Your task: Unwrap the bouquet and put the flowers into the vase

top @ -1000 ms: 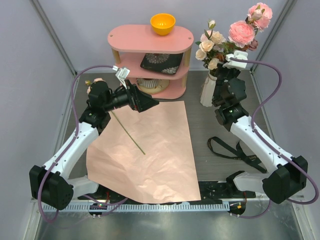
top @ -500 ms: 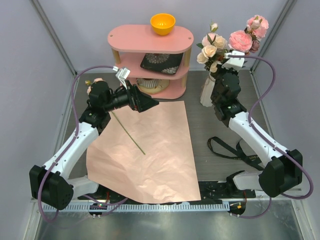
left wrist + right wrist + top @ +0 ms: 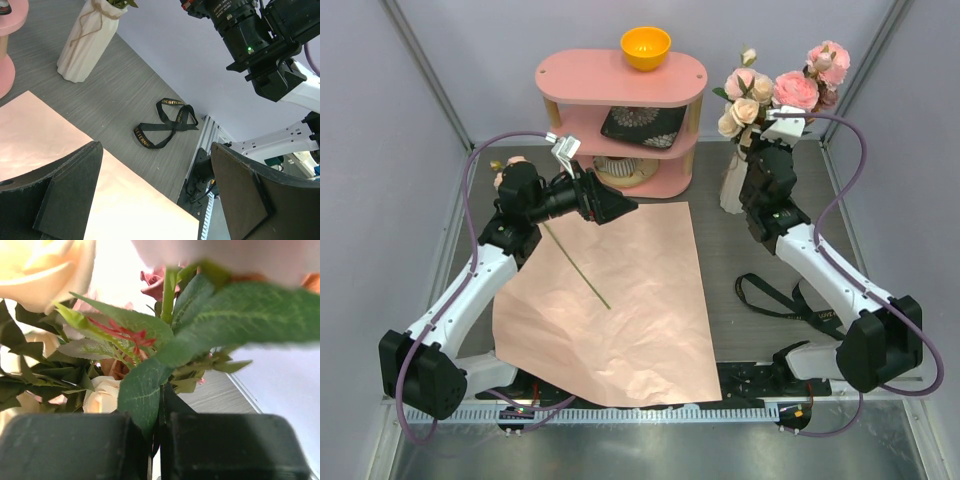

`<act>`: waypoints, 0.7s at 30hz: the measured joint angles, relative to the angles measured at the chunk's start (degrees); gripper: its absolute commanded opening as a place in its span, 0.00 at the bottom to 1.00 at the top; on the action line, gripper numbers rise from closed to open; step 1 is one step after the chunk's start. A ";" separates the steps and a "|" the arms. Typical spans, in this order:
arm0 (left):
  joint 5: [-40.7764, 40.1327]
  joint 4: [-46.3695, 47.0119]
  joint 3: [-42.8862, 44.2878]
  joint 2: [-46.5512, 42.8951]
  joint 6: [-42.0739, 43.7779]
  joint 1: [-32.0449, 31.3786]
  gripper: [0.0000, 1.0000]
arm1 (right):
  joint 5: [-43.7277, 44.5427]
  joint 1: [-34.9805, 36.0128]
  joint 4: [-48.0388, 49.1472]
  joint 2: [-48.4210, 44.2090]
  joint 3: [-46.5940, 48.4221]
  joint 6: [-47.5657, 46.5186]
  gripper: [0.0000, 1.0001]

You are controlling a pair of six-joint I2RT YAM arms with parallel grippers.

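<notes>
- left gripper (image 3: pixel 617 208) hovers over the middle of the paper's far edge, jaws spread wide, nothing between them
- right gripper (image 3: pixel 155 437) is up at the top of the vase (image 3: pixel 730 190), jaws nearly closed, pinching a green stem and leaf of the flowers (image 3: pixel 788 88)
- flowers stand upright in the vase, pink and cream blooms above the right wrist
- vase stands upright on the table (image 3: pixel 740 250), far right, just beside the pink shelf (image 3: pixel 620 80)
- paper lies flat and unwrapped in the middle of the table
- loose stem (image 3: pixel 582 277) lies diagonally on the paper, under the left arm
- black ribbon (image 3: pixel 167 122) lies on the table right of the paper
- orange bowl (image 3: pixel 646 46) sits on top of the shelf
</notes>
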 measured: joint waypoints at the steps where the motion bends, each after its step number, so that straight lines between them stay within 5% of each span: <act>1: 0.00 0.00 0.00 0.00 0.02 0.00 0.93 | -0.13 -0.04 0.09 0.11 -0.02 0.35 0.12; 5: -0.48 -0.68 0.00 0.00 0.46 0.00 0.93 | -0.39 -0.28 -0.63 0.33 -0.13 2.78 0.32; 21: -2.91 -4.24 0.02 1.88 2.71 0.00 0.93 | -5.68 -0.66 -32.33 -1.70 4.37 14.36 0.79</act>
